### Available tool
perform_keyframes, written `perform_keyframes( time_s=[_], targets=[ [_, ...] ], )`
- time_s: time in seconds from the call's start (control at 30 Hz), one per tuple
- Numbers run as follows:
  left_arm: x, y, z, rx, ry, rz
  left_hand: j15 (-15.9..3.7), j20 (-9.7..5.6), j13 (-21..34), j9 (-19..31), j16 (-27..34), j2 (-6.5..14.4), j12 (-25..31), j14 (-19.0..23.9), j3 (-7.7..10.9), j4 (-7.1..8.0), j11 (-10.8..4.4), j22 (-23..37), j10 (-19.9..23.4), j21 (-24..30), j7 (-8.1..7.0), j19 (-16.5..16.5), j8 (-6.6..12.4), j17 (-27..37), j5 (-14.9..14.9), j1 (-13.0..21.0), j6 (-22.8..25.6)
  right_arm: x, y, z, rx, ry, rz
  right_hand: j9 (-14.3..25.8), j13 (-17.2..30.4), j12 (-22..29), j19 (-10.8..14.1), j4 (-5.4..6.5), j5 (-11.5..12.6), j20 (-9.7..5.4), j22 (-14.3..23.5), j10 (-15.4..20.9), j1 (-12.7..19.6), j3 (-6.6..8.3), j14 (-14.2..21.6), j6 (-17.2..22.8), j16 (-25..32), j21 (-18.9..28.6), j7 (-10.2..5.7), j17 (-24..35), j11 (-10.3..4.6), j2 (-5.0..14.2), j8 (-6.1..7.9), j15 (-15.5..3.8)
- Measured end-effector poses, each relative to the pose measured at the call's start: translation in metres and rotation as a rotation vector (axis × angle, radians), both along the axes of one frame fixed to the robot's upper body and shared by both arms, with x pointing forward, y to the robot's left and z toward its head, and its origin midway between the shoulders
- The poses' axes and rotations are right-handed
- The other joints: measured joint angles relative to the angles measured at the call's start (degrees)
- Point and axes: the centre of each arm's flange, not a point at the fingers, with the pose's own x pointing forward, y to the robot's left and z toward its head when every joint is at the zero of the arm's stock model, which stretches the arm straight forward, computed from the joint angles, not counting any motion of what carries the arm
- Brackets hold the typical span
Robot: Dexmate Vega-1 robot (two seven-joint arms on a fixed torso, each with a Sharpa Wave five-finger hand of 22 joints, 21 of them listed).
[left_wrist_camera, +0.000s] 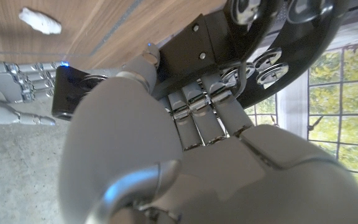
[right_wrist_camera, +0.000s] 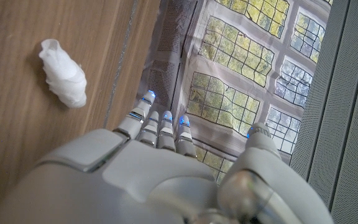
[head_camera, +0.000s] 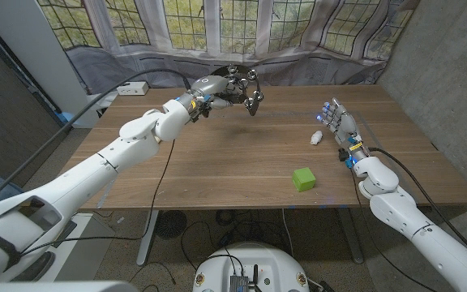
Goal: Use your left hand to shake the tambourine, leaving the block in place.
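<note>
My left hand holds the black tambourine up in the air over the far middle of the table, fingers wrapped round its rim. In the left wrist view the fingers clamp the black frame, and its metal jingles show beside them. The green block sits on the table toward the near right, well apart from the tambourine. My right hand stands upright on the right side, fingers apart, holding nothing.
A small crumpled white wad lies just left of my right hand, also seen as the white wad close by the right wrist. A white power strip with cables sits at the far left corner. A curtained window stands behind the table.
</note>
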Motion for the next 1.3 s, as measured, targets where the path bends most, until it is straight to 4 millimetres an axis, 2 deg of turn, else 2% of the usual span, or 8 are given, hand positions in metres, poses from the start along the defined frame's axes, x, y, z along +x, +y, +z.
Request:
perform_keyframes(
  time_s=[0.13,0.47,0.67,0.7,0.73,0.77,0.97,1.3],
  targets=[
    [-0.004,0.010,0.005,-0.049,-0.013,-0.024,-0.01,0.00,1.05,-0.02,0.00,0.00,0.01,0.00,0.00,0.00,0.08,-0.01,-0.09,0.00,0.01,0.00,-0.01,0.00,-0.03,0.00,0.00,0.000,0.002,0.000,0.010,-0.001,-0.003,0.00,0.00,0.00,0.00,0.00,0.00,0.00,0.00,0.00,0.00,0.00,0.00,0.00,0.00,0.00,0.00,0.00,0.00,0.00,0.00,0.00],
    [-0.020,0.054,0.014,-0.284,-0.042,-0.122,-0.06,0.20,1.09,0.27,0.00,0.00,0.16,0.06,0.00,0.00,0.16,0.00,-0.17,0.00,0.09,-0.19,-0.18,0.27,-0.10,0.00,0.07,0.004,0.011,0.000,0.022,0.001,-0.002,0.00,0.00,0.00,0.00,0.00,0.00,0.00,0.00,-0.01,0.00,0.00,0.00,0.00,0.00,0.00,0.00,-0.01,0.00,0.00,0.00,0.00],
    [-0.030,0.095,0.010,-0.529,-0.074,-0.202,-0.08,0.19,1.13,0.30,0.44,0.00,0.16,0.07,-0.17,0.17,0.05,0.00,-0.06,0.23,0.10,-0.19,-0.21,0.35,-0.18,0.00,0.07,0.009,0.014,0.001,0.023,0.003,0.002,0.00,0.00,0.00,0.00,0.00,0.00,0.00,0.00,-0.01,0.00,0.00,-0.01,0.00,0.00,0.00,0.00,-0.01,-0.01,0.00,0.00,0.00],
    [-0.030,0.095,0.010,-0.536,-0.075,-0.209,-0.08,0.19,1.13,0.30,0.46,0.00,0.16,0.07,-0.24,0.24,0.05,0.01,-0.06,0.33,0.10,-0.19,-0.25,0.35,-0.16,0.00,0.07,0.010,0.014,0.001,0.023,0.003,0.002,0.00,0.00,0.00,0.00,0.00,0.00,0.00,0.00,-0.01,0.00,0.00,-0.01,0.00,0.00,0.00,0.00,-0.01,-0.01,0.00,0.00,0.00],
    [-0.030,0.094,0.001,-0.569,-0.057,-0.235,-0.08,0.19,1.14,0.30,0.46,0.00,0.16,0.07,-0.24,0.24,0.05,0.01,-0.06,0.41,0.10,-0.19,-0.37,0.33,0.00,0.00,0.06,0.011,0.015,0.001,0.023,0.004,0.002,0.00,0.00,0.00,0.00,0.00,0.00,0.00,0.00,-0.01,0.00,0.00,-0.01,0.00,0.00,0.00,0.00,-0.01,-0.01,0.00,0.00,0.00],
    [-0.032,0.112,0.006,-0.618,-0.074,-0.239,-0.08,0.18,1.15,0.30,0.46,0.00,0.16,0.07,-0.24,0.24,0.05,0.01,-0.06,0.42,0.10,-0.20,-0.37,0.32,0.02,0.00,0.06,0.012,0.015,0.002,0.021,0.004,0.006,0.00,0.00,0.00,0.00,0.00,0.00,0.00,0.00,-0.01,0.00,0.00,0.00,0.00,0.00,0.00,0.00,-0.01,-0.01,0.00,0.00,0.00],
    [-0.026,0.146,-0.015,-0.785,-0.006,-0.350,-0.09,-0.11,1.20,0.30,0.47,0.00,0.40,0.08,-0.29,0.29,0.03,0.30,-0.04,0.44,-0.01,-0.49,-0.42,0.30,0.02,0.00,0.17,0.017,0.017,0.002,0.017,0.008,0.016,0.00,0.00,0.00,0.02,0.00,0.00,-0.02,0.00,-0.01,0.00,0.00,-0.01,0.00,0.00,0.00,0.00,-0.01,-0.01,0.00,0.00,0.00],
    [-0.018,0.175,-0.059,-1.004,0.081,-0.657,-0.09,-0.42,1.20,0.24,0.47,0.00,0.41,0.08,-0.48,0.48,-0.05,0.30,0.04,0.44,-0.10,-0.80,-0.18,0.46,0.02,0.00,0.27,0.025,0.015,0.003,0.012,0.017,0.030,0.00,0.00,0.00,0.21,0.00,0.00,-0.21,0.00,-0.01,0.00,0.00,-0.01,0.00,0.00,0.00,0.00,-0.02,-0.01,0.00,0.00,0.00]
  ],
)
